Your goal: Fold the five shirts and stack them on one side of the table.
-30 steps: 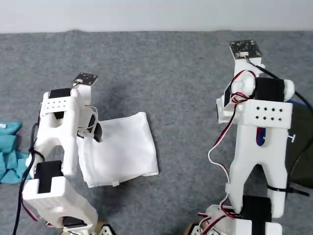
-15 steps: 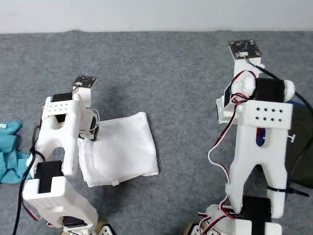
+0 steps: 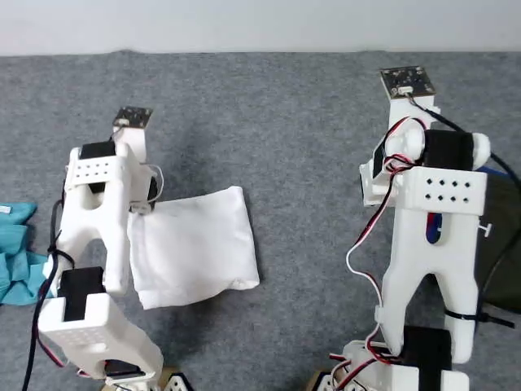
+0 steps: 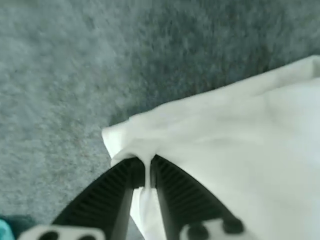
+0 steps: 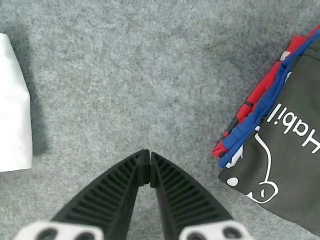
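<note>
Left gripper [image 4: 145, 172] clamped on a corner of the white shirt [image 3: 199, 248], front-left of the tabletop [image 3: 309, 122]; looks like mid-fold. Right gripper [image 5: 146, 167] pinched closed, empty. Next: probably lay the fold flat, then move it to the stack [image 5: 280, 125] at the right edge.

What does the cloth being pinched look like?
On the grey table, look beside the left arm. The folded white shirt lies there, its edge pinched in the left gripper. Unlike the teal cloth and the dark stack of shirts, it is plain white.

The left gripper [image 4: 146, 172] pinches a fold of white shirt [image 4: 235, 145], its arm [image 3: 98, 216] apparently bent low. The right gripper [image 5: 146, 170] hangs with fingertips pressed together.
</note>
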Motion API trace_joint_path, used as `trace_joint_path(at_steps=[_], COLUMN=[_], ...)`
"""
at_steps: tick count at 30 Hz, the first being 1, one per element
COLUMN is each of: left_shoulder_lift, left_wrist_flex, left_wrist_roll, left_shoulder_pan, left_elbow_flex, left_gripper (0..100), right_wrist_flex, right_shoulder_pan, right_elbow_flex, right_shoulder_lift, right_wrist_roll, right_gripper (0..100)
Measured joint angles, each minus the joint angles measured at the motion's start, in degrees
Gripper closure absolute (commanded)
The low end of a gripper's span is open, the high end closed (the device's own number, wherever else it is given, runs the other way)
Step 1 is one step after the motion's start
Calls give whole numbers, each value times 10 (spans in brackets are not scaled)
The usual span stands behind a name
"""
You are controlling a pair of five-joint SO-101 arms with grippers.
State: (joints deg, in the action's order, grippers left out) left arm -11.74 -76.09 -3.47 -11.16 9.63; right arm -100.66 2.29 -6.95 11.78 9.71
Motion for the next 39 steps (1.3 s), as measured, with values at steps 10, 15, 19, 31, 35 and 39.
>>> trace_joint_path(at_steps=[10,15,19,31,35,39], left_shoulder_lift=[0,0,0,121,195,226], left_wrist_flex=[-3,-13,-47,-109,-164,-187], left_wrist_roll=[0,-1,-18,-23,-24,-24], left_shoulder_pan=[0,0,0,11,58,94], left_elbow_flex=[-27,-27,-27,-38,-35,20], left_gripper=[992,908,845,845,845,845], right_wrist_flex=[0,0,0,0,0,0], right_shoulder_pan=[0,0,0,0,0,0], right_elbow_flex=[0,0,0,0,0,0], right_shoulder_lift=[0,0,0,0,10,38], right_wrist_roll=[0,0,0,0,0,0], right_gripper=[990,990,990,990,990,990])
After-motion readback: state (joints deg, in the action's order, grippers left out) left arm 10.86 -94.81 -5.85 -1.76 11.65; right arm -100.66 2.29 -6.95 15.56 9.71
